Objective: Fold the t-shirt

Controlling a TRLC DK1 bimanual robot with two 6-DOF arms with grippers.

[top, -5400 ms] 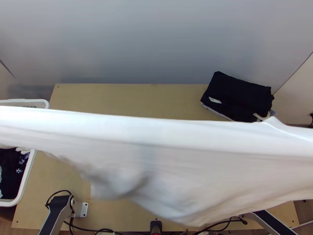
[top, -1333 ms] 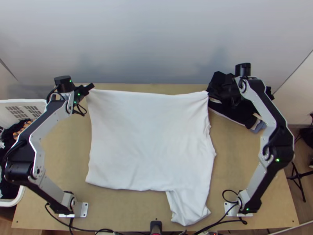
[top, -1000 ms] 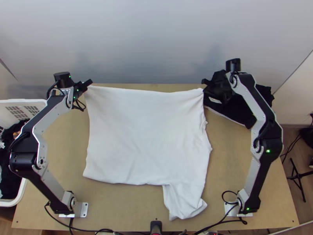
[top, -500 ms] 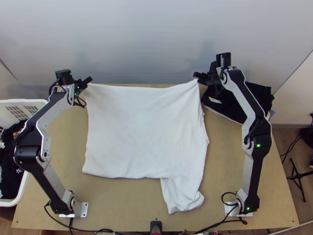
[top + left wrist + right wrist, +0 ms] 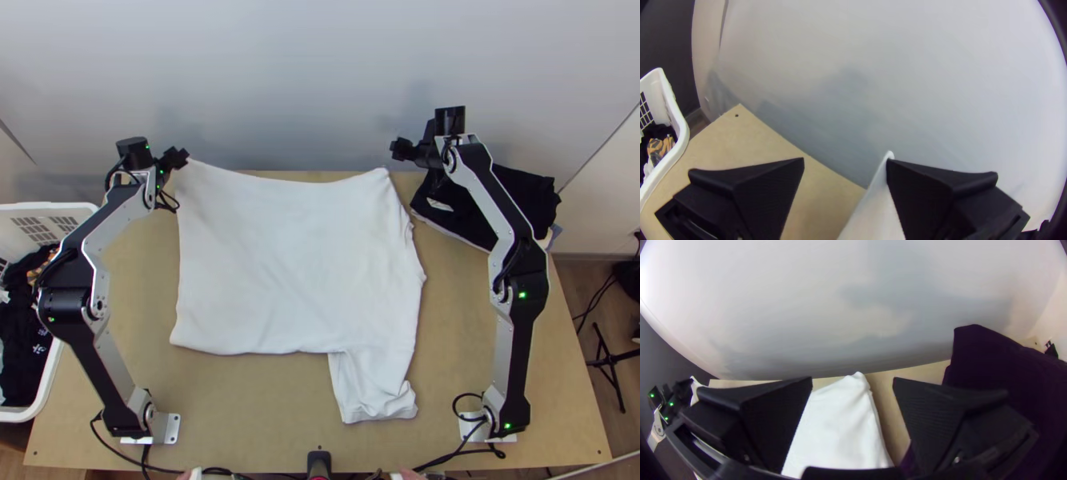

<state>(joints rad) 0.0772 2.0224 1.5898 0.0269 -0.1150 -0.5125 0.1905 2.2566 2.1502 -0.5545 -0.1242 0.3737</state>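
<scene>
The left gripper [image 5: 179, 157] and right gripper [image 5: 399, 149] both gape wide, clamping nothing, which should free the corners. Between and nearside of them, the white t-shirt [image 5: 296, 264] lies mostly flat across the surface [image 5: 256, 408], suiting a fold; one corner seems to touch a left finger.

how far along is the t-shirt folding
Laying out looks mostly done: the white t-shirt is spread broadly flat. Nothing looks gripped: the left gripper and right gripper are open near its far corners. Left to do: tuck in the sleeve sticking out and fold the wide body smaller.
</scene>
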